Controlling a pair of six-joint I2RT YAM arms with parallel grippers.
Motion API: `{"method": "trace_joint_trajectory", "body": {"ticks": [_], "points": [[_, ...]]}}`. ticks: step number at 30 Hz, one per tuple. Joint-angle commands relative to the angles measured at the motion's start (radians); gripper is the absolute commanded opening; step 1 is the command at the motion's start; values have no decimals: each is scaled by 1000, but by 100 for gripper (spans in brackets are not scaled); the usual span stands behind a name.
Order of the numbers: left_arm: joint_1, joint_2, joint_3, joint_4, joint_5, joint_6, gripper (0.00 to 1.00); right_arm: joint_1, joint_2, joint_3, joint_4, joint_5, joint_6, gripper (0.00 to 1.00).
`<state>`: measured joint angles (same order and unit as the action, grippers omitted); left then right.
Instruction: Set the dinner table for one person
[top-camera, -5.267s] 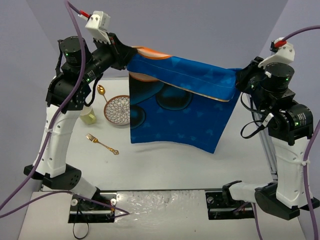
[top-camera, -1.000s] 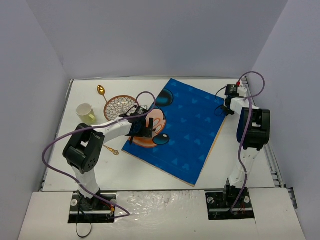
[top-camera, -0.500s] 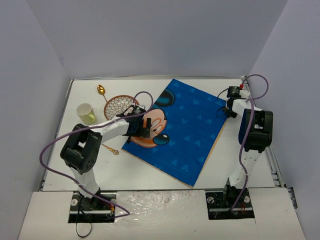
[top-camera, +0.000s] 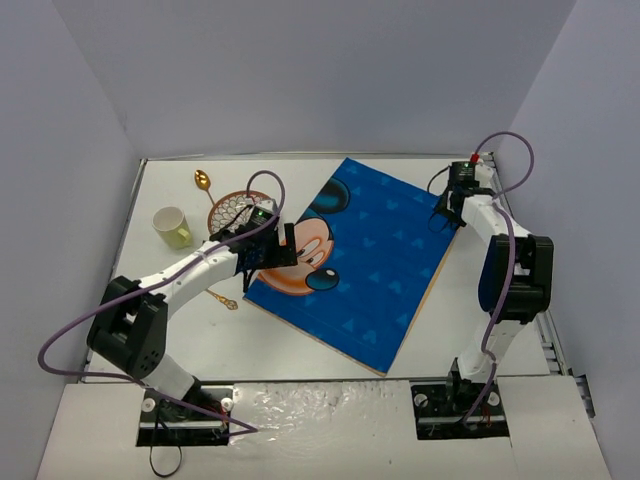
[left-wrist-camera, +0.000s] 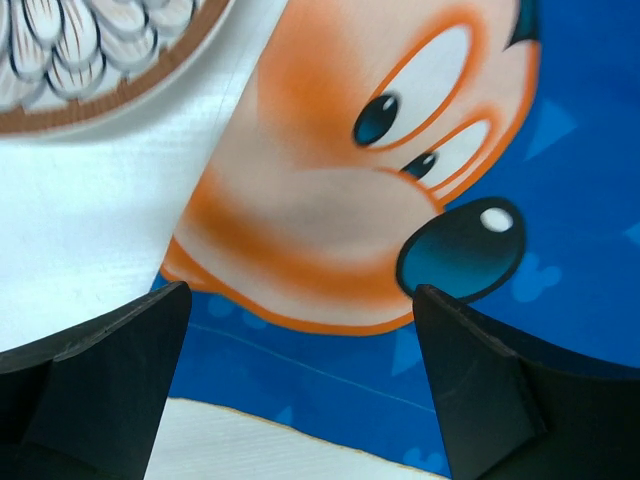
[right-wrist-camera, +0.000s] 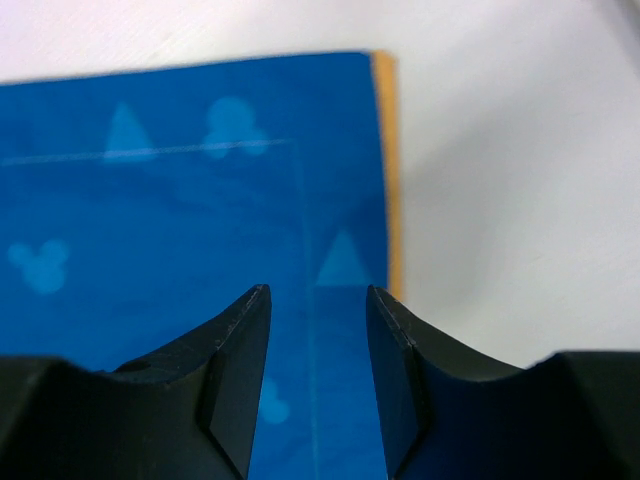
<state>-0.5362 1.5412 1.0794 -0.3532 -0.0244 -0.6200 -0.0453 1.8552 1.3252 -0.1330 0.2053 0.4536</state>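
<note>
Limp, light placemat (top-camera: 380, 260) flat on desk (top-camera: 300, 340); pinch corner under right gripper (right-wrist-camera: 317, 295), narrowly apart; left gripper (left-wrist-camera: 300, 295) wide apart, empty.

left tool (left-wrist-camera: 300, 325): jaws wide | right tool (right-wrist-camera: 318, 305): jaws narrowly apart

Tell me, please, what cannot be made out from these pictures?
Fork: top view, the left arm hides all but its handle end.
Plate: top view, the left gripper covers its near rim; left wrist view cuts it at the frame edge.
Right gripper: top view, too small to show whether it touches the placemat.
</note>
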Motion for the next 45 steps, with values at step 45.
{"method": "trace_joint_trajectory", "body": {"ticks": [45], "points": [[98, 232, 175, 4, 23, 35, 78, 7, 6, -98, 56, -157, 58, 38]]}}
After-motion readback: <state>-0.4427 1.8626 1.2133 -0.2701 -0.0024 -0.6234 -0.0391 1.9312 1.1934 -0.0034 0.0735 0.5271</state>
